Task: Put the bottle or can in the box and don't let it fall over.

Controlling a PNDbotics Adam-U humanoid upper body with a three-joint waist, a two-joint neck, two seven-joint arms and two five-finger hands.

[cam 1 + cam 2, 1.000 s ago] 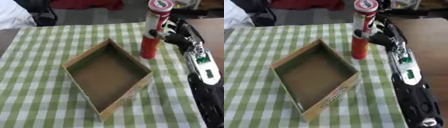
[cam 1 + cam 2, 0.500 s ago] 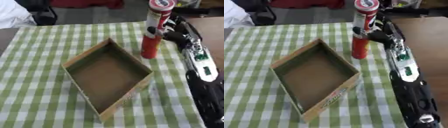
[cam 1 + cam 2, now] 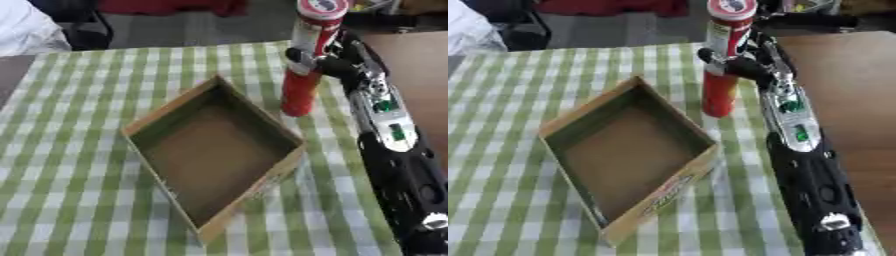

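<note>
A tall red can (image 3: 304,90) with a white label and a red lid stands upright on the green checked cloth, just past the box's right corner. My right hand (image 3: 331,62) reaches in along the right side and is shut on the can at mid height, thumb on its near side. The open cardboard box (image 3: 262,127) lies in the middle of the table, turned diagonally, with nothing in it. The can's base sits outside the box. My left hand shows in neither view.
The green and white checked cloth (image 3: 70,165) covers the table. A bare brown tabletop (image 3: 842,100) lies right of my arm. Dark chair parts and a white sleeve show at the far left edge.
The can and my right hand stand much as before; the hand has closed in slightly on the can. The box has not moved.
</note>
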